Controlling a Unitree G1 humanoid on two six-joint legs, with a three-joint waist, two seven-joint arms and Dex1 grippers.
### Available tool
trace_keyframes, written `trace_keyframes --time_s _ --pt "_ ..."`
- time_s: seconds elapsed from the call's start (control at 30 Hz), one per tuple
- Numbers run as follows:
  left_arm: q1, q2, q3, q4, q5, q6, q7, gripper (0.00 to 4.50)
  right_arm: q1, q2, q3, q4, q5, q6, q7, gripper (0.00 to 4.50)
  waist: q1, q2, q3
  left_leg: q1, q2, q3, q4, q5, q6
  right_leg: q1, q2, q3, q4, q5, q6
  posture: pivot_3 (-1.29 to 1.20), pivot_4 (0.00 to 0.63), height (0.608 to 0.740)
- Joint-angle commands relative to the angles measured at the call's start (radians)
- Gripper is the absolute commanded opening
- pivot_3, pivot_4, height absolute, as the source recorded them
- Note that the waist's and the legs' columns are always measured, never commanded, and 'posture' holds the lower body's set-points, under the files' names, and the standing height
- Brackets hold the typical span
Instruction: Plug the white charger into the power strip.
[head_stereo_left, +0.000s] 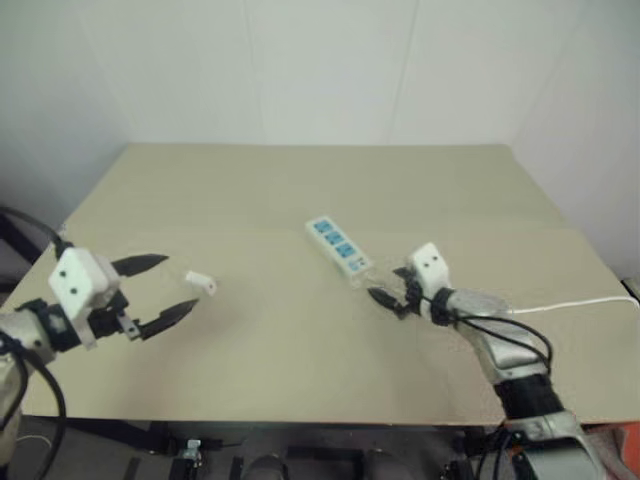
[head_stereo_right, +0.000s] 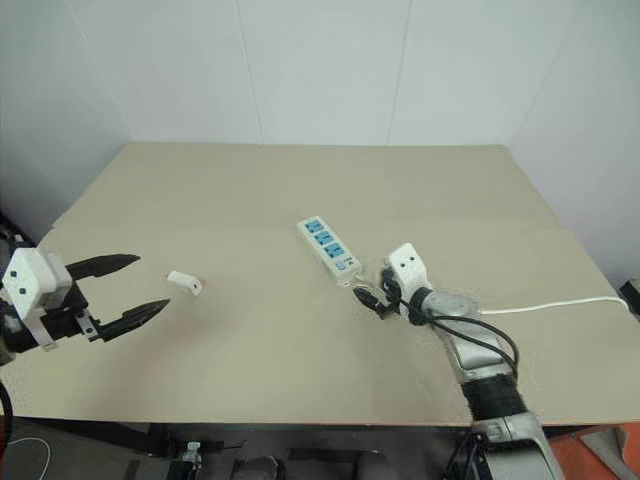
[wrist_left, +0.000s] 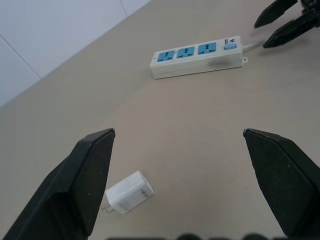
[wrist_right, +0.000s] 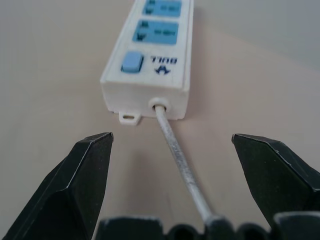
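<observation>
The white charger (wrist_left: 129, 192) is a small plain plastic block lying on its side on the beige table (head_stereo_left: 300, 180), with short metal prongs poking out of one end. It sits toward the robot's left half of the tabletop, well apart from the power strip (head_stereo_left: 337, 246). The strip is a long flat white bar lying on a slant near the middle of the table, with three blue socket faces in a row, a pale blue switch at the near end and a small mounting tab beside the spot where its thin white cord (wrist_right: 176, 156) comes out. The cord (head_stereo_left: 575, 303) runs off toward the table's right edge.

The left gripper (head_stereo_left: 158, 291) hangs well above the table, short of the charger, its two black fingers spread wide with nothing between them; the charger lies well below and beyond the fingertips and is not touched. The right gripper (head_stereo_left: 385, 290) sits low at the cord end of the strip, fingers likewise wide apart and empty, straddling the cord without pinching it.

There is plenty of bare table between charger and strip, and a broad open stretch behind the strip up to the white wall (head_stereo_right: 320, 70). The near edge of the table runs close beneath both arms.
</observation>
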Motion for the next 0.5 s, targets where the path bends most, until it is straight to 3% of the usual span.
trace_keyframes --time_s 0.03,0.27,0.4,0.47,0.5 --pt "-0.013 0.017 0.011 -0.011 -0.003 -0.009 0.001 4.50 -0.027 0.000 0.012 0.033 -0.020 0.004 0.017 4.10 -0.001 0.000 0.000 0.000 0.000 0.000 0.000 0.000 0.000 0.000 0.000 0.000 0.000 0.000 0.000 0.00 0.150 0.740" --pt "-0.015 0.014 0.004 -0.025 -0.009 0.001 0.007 4.50 -0.041 0.011 0.042 0.064 -0.028 -0.012 0.061 1.89 -0.012 0.000 0.000 0.002 0.001 0.000 0.000 0.000 0.000 0.001 0.001 0.000 0.001 0.000 0.000 0.00 0.150 0.740" --pt "-0.016 0.012 -0.002 -0.033 -0.013 0.007 0.009 4.50 0.005 -0.009 0.059 -0.020 -0.030 -0.011 0.098 0.44 -0.015 0.000 0.000 0.002 0.001 0.000 -0.001 0.000 0.000 0.000 0.001 0.000 0.000 0.000 0.000 0.00 0.150 0.740" --pt "-0.017 0.011 -0.003 -0.036 -0.014 0.009 0.010 4.50 0.049 -0.032 0.055 -0.087 -0.014 -0.008 0.130 0.01 -0.013 0.000 0.000 0.002 0.001 0.000 -0.002 0.000 0.000 0.000 0.001 0.000 0.000 0.000 0.000 0.00 0.150 0.740" --pt "-0.017 0.011 -0.003 -0.036 -0.015 0.010 0.010 4.50 0.078 -0.048 0.052 -0.124 -0.006 -0.006 0.148 0.01 -0.012 0.000 0.000 0.002 0.001 0.000 -0.003 0.000 0.000 0.000 0.001 0.000 0.000 0.000 0.000 0.00 0.150 0.740"
